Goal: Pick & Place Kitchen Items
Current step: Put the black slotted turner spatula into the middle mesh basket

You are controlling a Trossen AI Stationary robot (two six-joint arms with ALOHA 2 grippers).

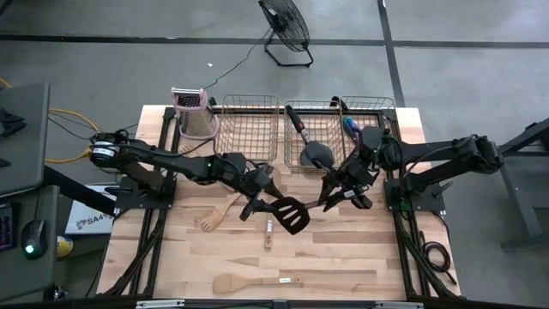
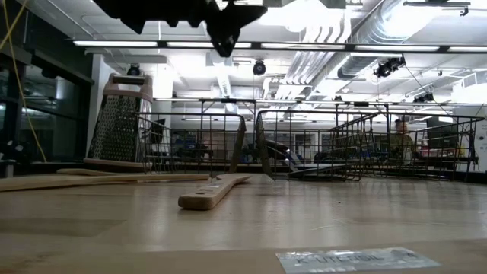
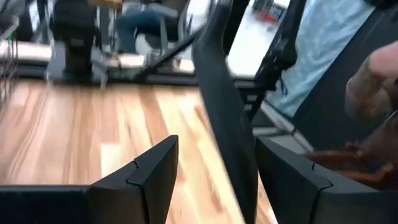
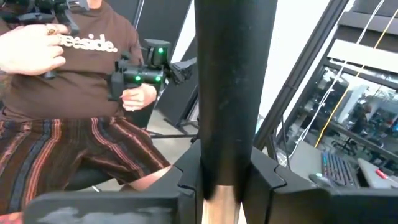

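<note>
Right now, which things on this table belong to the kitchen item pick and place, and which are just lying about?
Job: black slotted spatula at the left claw; black-handled utensil in the right claw; small wooden utensil; long wooden spatula; black turner in a basket.
Lying about: box grater; wire baskets; floor fan.

Both arms reach inward over the desk's middle, wrists raised. The left gripper [image 1: 257, 202] has its fingers [image 3: 146, 180] about half open. Just beside it, the right gripper [image 1: 330, 199] is clamped, fingers [image 4: 186, 180] nearly together.
</note>
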